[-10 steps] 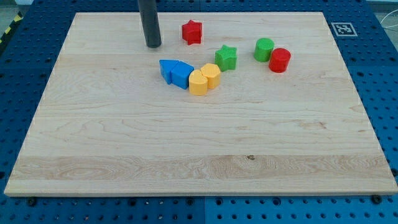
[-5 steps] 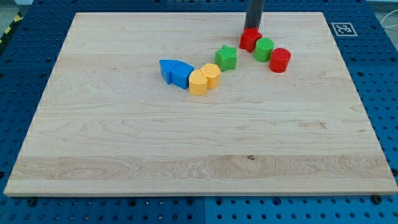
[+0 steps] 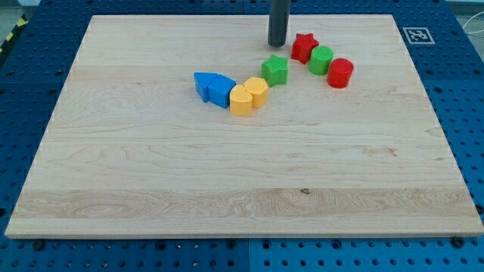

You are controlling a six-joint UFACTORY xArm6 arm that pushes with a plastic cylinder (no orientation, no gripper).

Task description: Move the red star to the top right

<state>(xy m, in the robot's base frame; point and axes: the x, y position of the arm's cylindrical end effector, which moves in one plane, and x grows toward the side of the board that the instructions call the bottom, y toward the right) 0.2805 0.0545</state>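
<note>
Wooden board point(image 3: 151, 174): my tip point(image 3: 277, 44), a bare rod with no jaws, has backed off left of the red star point(image 3: 304, 47), which stays touching the green cylinder point(image 3: 321, 60), short of top right.

Toward the view's top on the board point(image 3: 227, 174), right of centre: my tip point(image 3: 277, 44) just left of the red star point(image 3: 304, 47), apart from it, with the green star point(image 3: 275, 69) just below. Down-right from the red star, in a touching diagonal (or nearly so): green cylinder point(image 3: 321, 60), then red cylinder point(image 3: 340, 72). Left of the green star, in a touching chain running leftward: right yellow block point(image 3: 257, 91), left yellow block point(image 3: 240, 100), right blue block point(image 3: 221, 90), left blue block point(image 3: 203, 83).
</note>
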